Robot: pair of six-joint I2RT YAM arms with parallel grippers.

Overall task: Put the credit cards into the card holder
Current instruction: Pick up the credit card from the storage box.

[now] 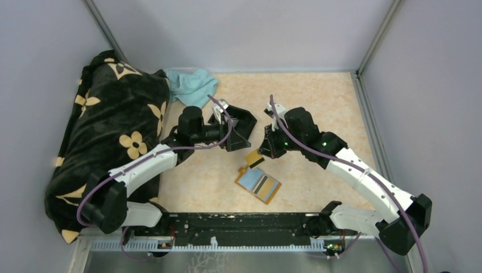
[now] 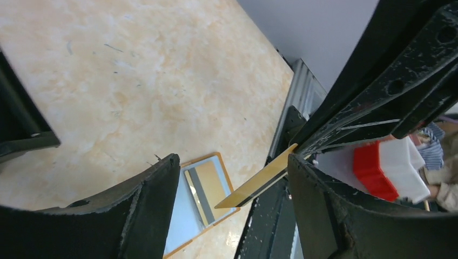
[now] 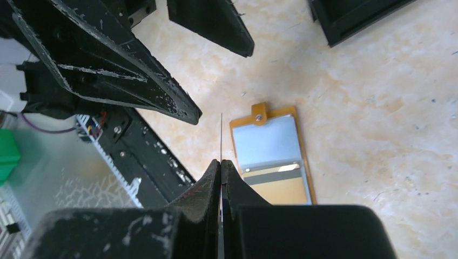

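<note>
Your right gripper (image 3: 221,163) pinches a gold credit card (image 1: 254,159) by one end, jaws narrow on it, high above the card holder (image 1: 258,186), which lies open on the counter (image 1: 318,114), likely for handing over to your left gripper. Your left gripper (image 2: 232,160) hangs near, jaws wide, empty.

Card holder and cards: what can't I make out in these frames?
- Slots of the card holder: covered by the cards lying on it, all views.
- Holder's near end: right wrist, behind the right gripper.
- Face of the held card: edge-on in right wrist, too small in top external.
</note>
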